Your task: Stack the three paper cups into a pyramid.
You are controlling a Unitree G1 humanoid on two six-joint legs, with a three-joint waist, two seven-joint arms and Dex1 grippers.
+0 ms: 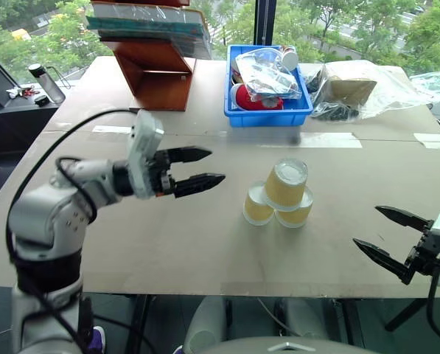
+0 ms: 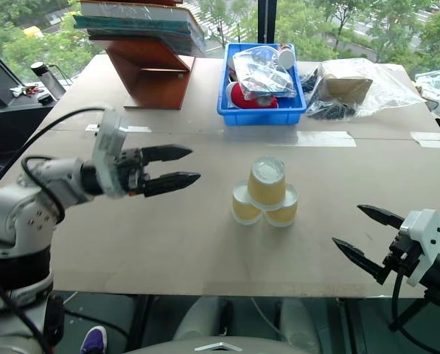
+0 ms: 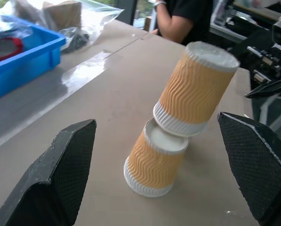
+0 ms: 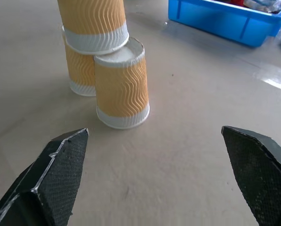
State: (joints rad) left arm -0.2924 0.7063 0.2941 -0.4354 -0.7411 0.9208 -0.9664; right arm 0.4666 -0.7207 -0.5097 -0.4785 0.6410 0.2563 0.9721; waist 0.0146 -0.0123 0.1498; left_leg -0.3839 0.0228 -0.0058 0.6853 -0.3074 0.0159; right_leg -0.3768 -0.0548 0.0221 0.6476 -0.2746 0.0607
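Paper cups, three alike with wavy pale-orange sides and white rims, are standing upside down mid-table as a pyramid: the top cup is resting across the left base cup and the right base cup, seemingly a little tilted. The left gripper is hanging level beside them with its black fingers apart, gripping nothing. The right gripper is also gaping empty, slightly farther off. Neither is touching the stack, which looks finished.

Blue bin beside a wooden stand — plastic bag further right.
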